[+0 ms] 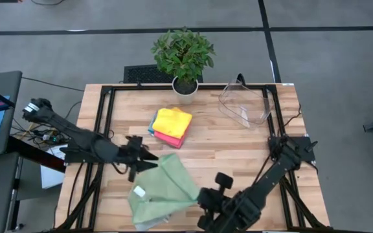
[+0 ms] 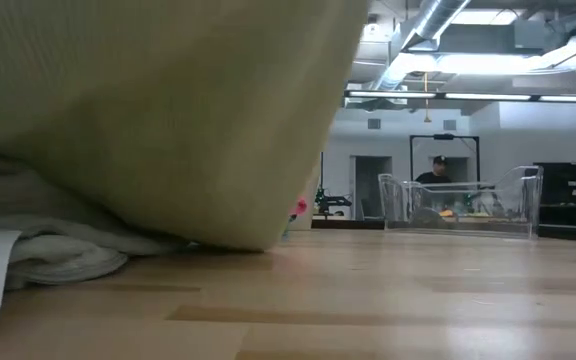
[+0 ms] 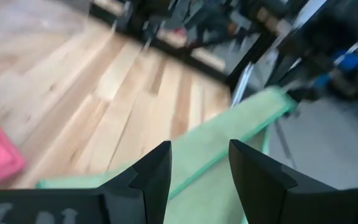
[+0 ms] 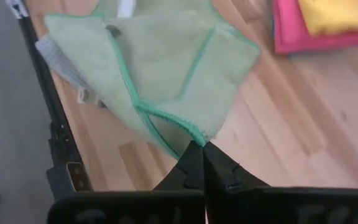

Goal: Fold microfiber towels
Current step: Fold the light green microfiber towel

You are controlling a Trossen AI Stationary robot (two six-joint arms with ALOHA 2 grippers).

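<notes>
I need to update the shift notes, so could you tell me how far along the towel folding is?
Done: a folded stack, yellow on pink on blue, sits mid-table. In hand: the right hand is shut on a corner of the sage green towel, while the left hand holds open at its far edge. Left: folding that towel, plus a pale cloth beneath it.

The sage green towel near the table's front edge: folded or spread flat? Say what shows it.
Neither. The sage green towel hangs loose, one corner pinched in the shut right gripper.
</notes>
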